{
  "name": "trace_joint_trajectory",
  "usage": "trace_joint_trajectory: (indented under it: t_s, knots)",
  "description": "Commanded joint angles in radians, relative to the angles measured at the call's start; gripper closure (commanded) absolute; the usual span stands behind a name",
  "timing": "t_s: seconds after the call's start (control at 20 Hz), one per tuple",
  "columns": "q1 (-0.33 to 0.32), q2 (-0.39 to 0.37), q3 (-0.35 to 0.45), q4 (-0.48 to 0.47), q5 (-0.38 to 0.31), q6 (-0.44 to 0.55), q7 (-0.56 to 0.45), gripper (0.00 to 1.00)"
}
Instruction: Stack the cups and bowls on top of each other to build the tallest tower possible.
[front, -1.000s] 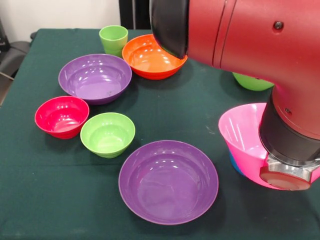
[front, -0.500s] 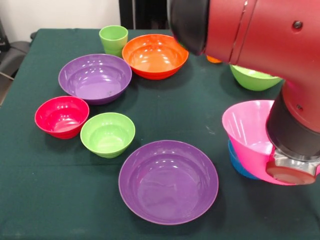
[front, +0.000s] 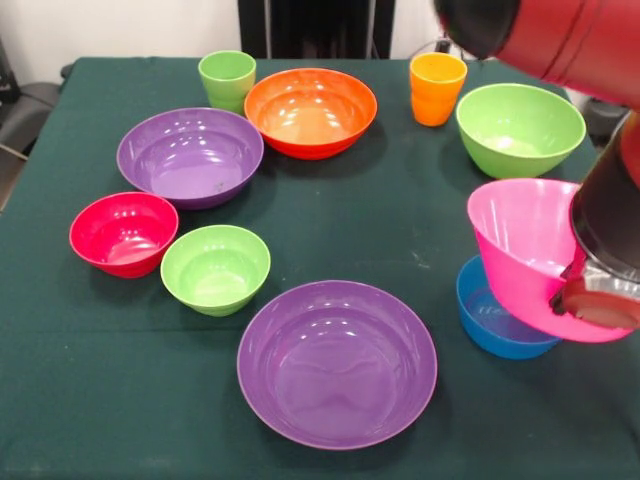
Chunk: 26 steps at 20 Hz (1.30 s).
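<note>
My gripper (front: 578, 296) is at the right edge, shut on the rim of the huge pink bowl (front: 522, 245), which hangs tilted above the small blue bowl (front: 492, 322). A large purple bowl (front: 337, 362) lies at the front middle, and a second purple bowl (front: 190, 156) sits at the back left. The small red bowl (front: 124, 232) and small lime green bowl (front: 215, 268) sit side by side at the left. The large orange bowl (front: 311, 110), light green cup (front: 227, 78), orange cup (front: 437, 87) and large lime green bowl (front: 520, 128) stand along the far side. Nothing is nested.
The red arm (front: 560, 35) crosses the top right corner above the large lime green bowl. The dark green tablecloth (front: 400, 220) has bare room in the middle, between the bowls.
The arm has swung to the right and lifted the pink bowl with it. This has uncovered the orange cup, the large lime green bowl and the blue bowl.
</note>
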Motion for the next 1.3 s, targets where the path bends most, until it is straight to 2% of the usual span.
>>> trace_joint_trajectory:
  t_s: [0.05,0.35,0.6,1.0,1.3]
  knots:
    - [0.034,-0.020,0.168,0.071,-0.171,0.064,0.021,1.00]
    - [0.019,-0.025,0.196,0.028,-0.196,0.063,0.041,1.00]
    - [-0.011,-0.031,0.186,-0.020,-0.197,0.086,0.060,1.00]
    - [-0.006,-0.037,0.234,0.008,-0.233,0.064,0.041,1.00]
    - [0.032,-0.056,0.323,0.087,-0.289,0.038,0.016,1.00]
